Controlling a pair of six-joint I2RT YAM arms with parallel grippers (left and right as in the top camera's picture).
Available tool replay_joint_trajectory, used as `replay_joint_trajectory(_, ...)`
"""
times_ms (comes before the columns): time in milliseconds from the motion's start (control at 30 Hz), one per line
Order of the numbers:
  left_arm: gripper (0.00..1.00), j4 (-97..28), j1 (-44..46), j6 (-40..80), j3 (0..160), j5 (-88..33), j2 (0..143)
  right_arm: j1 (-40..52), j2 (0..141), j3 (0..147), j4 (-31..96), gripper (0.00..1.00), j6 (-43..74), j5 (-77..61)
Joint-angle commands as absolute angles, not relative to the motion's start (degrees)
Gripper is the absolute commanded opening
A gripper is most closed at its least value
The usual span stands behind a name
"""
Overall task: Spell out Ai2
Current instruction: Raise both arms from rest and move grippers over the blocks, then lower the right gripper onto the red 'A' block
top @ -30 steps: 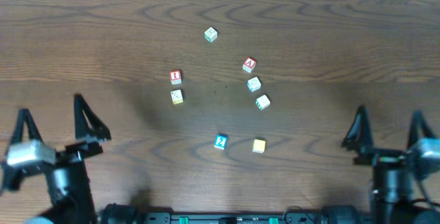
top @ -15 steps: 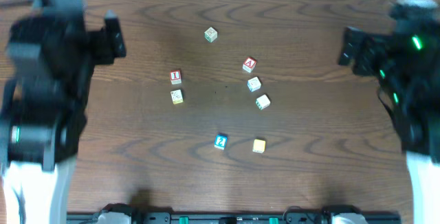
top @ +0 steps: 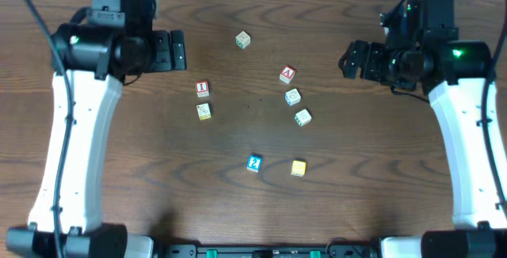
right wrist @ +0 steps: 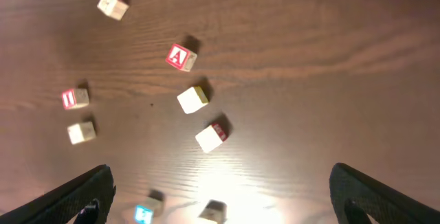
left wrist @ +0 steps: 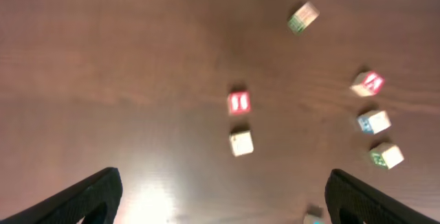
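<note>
Wood table: your A cube, I cube and 2 cube lie scattered; left gripper (ten o'clock) and right gripper (two) gape empty, likely readying a pick.

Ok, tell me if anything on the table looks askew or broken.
Nothing looks broken or spilled. The cubes lie scattered and apart on the table, several turned at angles, such as the red A cube. The red I cube and blue 2 cube sit apart from it, not in a row.
</note>
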State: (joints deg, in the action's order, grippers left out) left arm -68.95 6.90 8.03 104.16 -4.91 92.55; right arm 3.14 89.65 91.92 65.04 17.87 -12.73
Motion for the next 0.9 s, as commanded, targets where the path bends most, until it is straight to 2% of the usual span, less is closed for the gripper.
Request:
replay_joint_trajectory(0,0.95,-70.8,6.8,14.0,105.2,-3.0,95.4,4.4,89.8,93.0,65.6,0.99,28.6,-12.1)
replay_joint_trajectory(133,0.95,-72.8,6.8,16.8,105.2,-3.7,98.3,7.6,89.8,93.0,65.4,0.99,31.7,-11.5)
replay_joint_trajectory(267,0.96,-72.9,6.8,16.8,105.2,-6.4,100.0,13.1,90.1,93.0,65.2,0.99,31.3,-4.8)
replay_joint_trajectory(367,0.95,-72.8,6.8,16.4,105.2,-7.1,100.0,17.2,91.2,93.1,64.4,0.99,23.4,-3.0)
replay_joint_trajectory(567,0.95,-72.9,6.8,15.6,105.2,-7.1,100.0,22.3,94.6,93.3,65.2,0.99,19.5,9.5)
replay_joint_trajectory(633,0.95,-72.9,6.8,15.4,105.2,-7.1,100.0,22.6,96.0,93.6,65.3,0.99,21.9,10.3)
replay_joint_trajectory(733,0.95,-73.1,6.8,15.5,105.2,-7.1,100.0,21.9,97.9,93.6,64.2,0.99,33.2,9.3)
replay_joint_trajectory(867,0.95,-73.4,6.8,15.5,105.2,-7.1,100.0,21.8,100.1,93.8,61.3,0.99,41.7,8.4)
